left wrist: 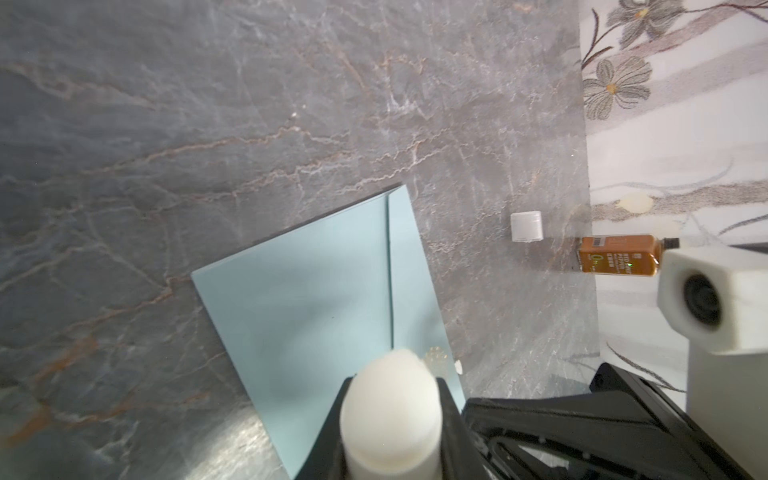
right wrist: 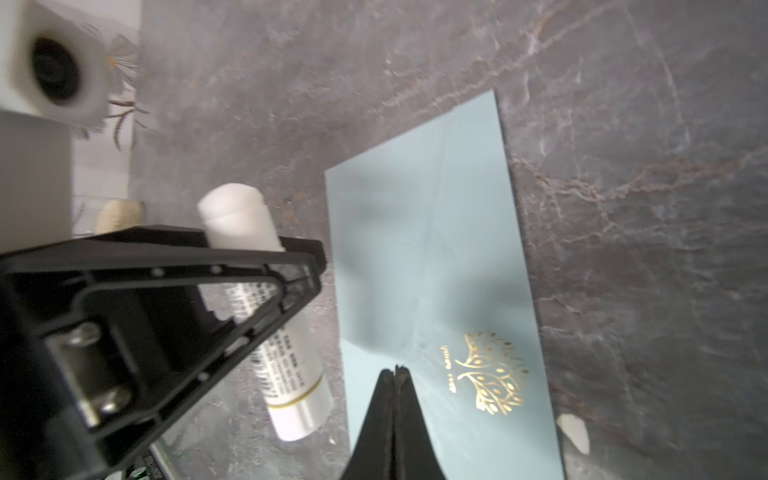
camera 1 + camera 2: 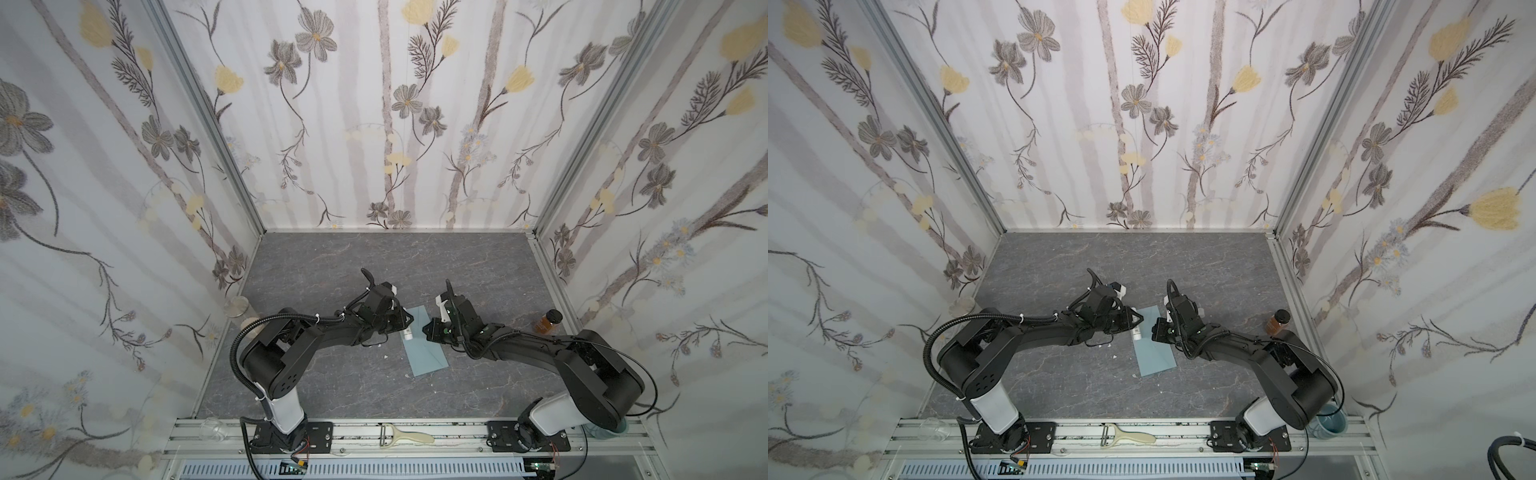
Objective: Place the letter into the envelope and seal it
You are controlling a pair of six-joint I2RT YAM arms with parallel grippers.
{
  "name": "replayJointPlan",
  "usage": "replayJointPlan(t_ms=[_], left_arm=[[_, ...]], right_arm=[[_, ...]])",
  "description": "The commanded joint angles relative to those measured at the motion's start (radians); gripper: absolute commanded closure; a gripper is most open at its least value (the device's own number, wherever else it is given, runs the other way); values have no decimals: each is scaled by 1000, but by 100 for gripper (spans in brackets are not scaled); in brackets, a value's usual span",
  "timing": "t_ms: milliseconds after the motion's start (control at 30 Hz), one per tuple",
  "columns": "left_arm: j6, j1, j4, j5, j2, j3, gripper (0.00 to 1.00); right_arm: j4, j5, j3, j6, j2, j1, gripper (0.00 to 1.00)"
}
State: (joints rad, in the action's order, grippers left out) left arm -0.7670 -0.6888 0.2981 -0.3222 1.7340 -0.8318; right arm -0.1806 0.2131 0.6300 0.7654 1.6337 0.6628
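Now | envelope (image 3: pixel 428 353) flat, contents hidden | left pincer (image 1: pixel 392 390) grips glue stick (image 2: pixel 295 374)

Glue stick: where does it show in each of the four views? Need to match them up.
Top view: glue stick mid-table, at the envelope edge nearest the left arm.
Top view: same spot.
Left wrist: close up, clamped in the left gripper, white tip over the envelope.
Right wrist: labelled body beside the envelope, behind a black finger.
Shared landmark: the envelope, in all four.
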Motion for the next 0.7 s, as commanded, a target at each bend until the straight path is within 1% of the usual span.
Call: replayJointPlan(t_ms=[0,133,333,467,500,667], left_arm=[[2,1,11,-7,-26,-21,100],[-3,1,11,-20,-30,-26,100],[-5,1,15,-21,2,13,100],[-10,0,21,-24,25,29,100],[-9,0,22,-26,31,31,100],[-10,-1,26,-24,41,44,100]], right_arm=[[-1,15,7,-13,-61,1,100],[18,22,-6,-16,-87,1,100],[-10,25,-91,4,-71,18,100],[-28,15,-114,18,-44,31,100],[-37,15,-118,20,-13,33,100],[-51,11,-112,18,35,35,100]])
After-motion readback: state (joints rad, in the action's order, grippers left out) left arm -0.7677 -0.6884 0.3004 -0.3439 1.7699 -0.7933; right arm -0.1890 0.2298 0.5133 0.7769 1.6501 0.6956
